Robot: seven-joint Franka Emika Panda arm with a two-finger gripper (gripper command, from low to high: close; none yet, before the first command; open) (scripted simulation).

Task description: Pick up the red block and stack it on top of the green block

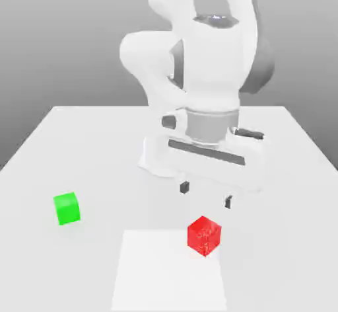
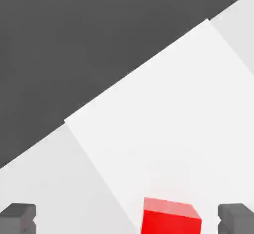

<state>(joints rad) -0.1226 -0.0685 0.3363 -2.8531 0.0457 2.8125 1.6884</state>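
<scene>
The gripper (image 1: 206,195) hangs above the table, its two fingers spread wide apart with nothing held between them. The finger ends are small, dark grey and blocky, with notched edges in the hand view. They hang from a smooth white hand marked with a long dark slot, and above that the white arm (image 1: 211,66) is glossy and rounded, with grey bands at its joints.

Just below the fingers sits the red block (image 1: 204,236), near the far corner of the white sheet on the exterior view's right. It is a small, sharp-edged cube of bright red, with faint lighter mottling on its faces in the exterior view; in the hand view its top is a paler, pinkish red than its side. It is turned so that one corner faces the exterior view.

The sheet (image 1: 165,277) is flat, plain and straight-edged, a brighter white than the smooth pale grey table (image 1: 39,264).

Well apart, toward the exterior view's left, the green block (image 1: 67,208) rests on the table, a plain, bright green cube.
</scene>
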